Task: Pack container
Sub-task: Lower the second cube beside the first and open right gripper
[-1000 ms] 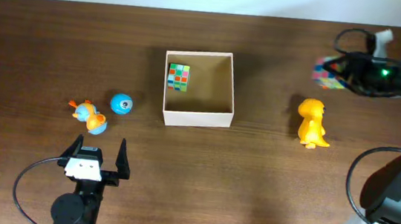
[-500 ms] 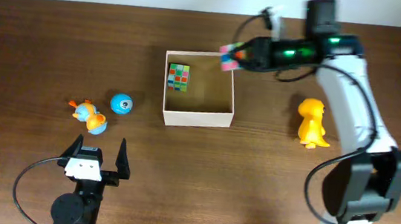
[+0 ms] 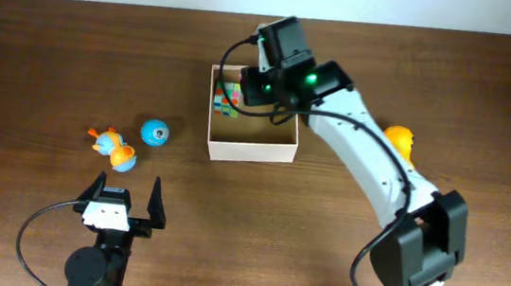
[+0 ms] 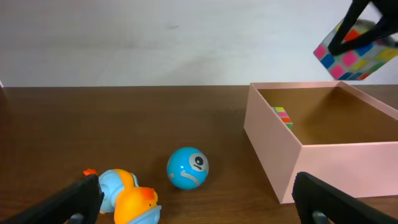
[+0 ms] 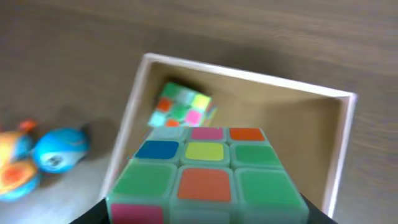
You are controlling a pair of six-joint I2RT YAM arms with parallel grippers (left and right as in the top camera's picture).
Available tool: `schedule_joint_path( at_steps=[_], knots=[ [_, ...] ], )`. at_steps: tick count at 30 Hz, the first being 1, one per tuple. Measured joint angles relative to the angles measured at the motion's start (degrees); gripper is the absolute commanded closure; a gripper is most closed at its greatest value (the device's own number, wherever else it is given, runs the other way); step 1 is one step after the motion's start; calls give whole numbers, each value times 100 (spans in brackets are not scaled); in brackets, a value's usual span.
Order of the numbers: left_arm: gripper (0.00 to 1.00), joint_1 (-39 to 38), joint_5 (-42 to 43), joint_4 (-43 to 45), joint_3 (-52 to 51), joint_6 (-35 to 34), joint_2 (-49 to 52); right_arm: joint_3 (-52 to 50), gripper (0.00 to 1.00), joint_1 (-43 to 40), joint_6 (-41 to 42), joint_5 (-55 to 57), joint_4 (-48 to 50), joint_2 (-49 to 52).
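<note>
The container (image 3: 250, 149) is a square cream-walled box with a brown floor at the table's middle. It also shows in the left wrist view (image 4: 273, 143) and the right wrist view (image 5: 242, 73). A colour cube (image 3: 224, 103) lies inside by its left wall (image 4: 282, 116) (image 5: 182, 106). My right gripper (image 3: 253, 90) is shut on a second colour cube (image 5: 205, 174) (image 4: 354, 53) and holds it above the container's far part. My left gripper (image 3: 126, 194) is open and empty near the front edge.
A blue ball (image 3: 154, 132) (image 4: 187, 167) and an orange-and-blue duck toy (image 3: 114, 147) (image 4: 127, 196) lie left of the container. A yellow dinosaur toy (image 3: 399, 137) stands to its right, partly hidden by the right arm.
My right arm has swung left from the far right edge, carrying the cube, to above the container. The left arm has not moved.
</note>
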Motion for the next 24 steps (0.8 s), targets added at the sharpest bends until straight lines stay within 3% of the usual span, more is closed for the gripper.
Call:
schedule_joint_path(
  at_steps=[7, 24],
  knots=[
    [1, 0, 0, 0, 0, 0, 0, 2, 47, -22, 205, 627, 173, 498],
    [1, 0, 0, 0, 0, 0, 0, 2, 47, -33, 494, 763, 660, 1082]
  ],
)
